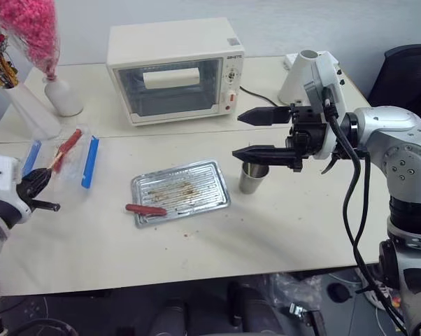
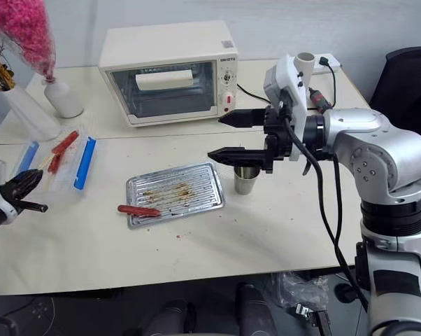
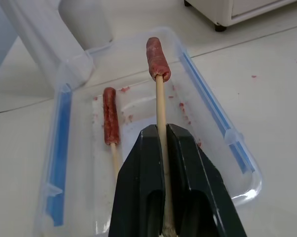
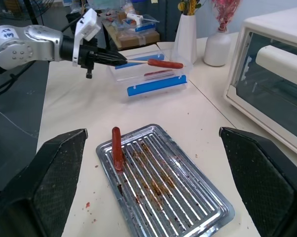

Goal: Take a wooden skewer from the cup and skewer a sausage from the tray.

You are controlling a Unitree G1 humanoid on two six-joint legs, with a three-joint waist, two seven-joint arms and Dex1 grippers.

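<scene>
Black fingers [image 3: 138,192] of the left hand [image 3: 164,148] clench the wooden skewer [image 3: 161,106], whose far end carries a sausage [image 3: 158,59] held over the clear plastic box [image 3: 227,133] with blue clips. Inside that box lies a second skewered sausage [image 3: 110,115]. Across the bench [image 1: 280,231], the right hand [image 1: 261,133] hangs released above the cup [image 1: 252,178], its two fingers spread wide apart and pointing toward the robot's left. Whether any sticks remain in the cup is hard to tell from here. Beside the cup sits the tray [image 1: 212,184], ribbed and grease-stained, with one loose sausage [image 1: 145,209] lying across its near left edge. Behind them stands a white toaster oven [image 1: 174,68], and near the box a white vase [image 1: 61,96] of pink flowers.
</scene>
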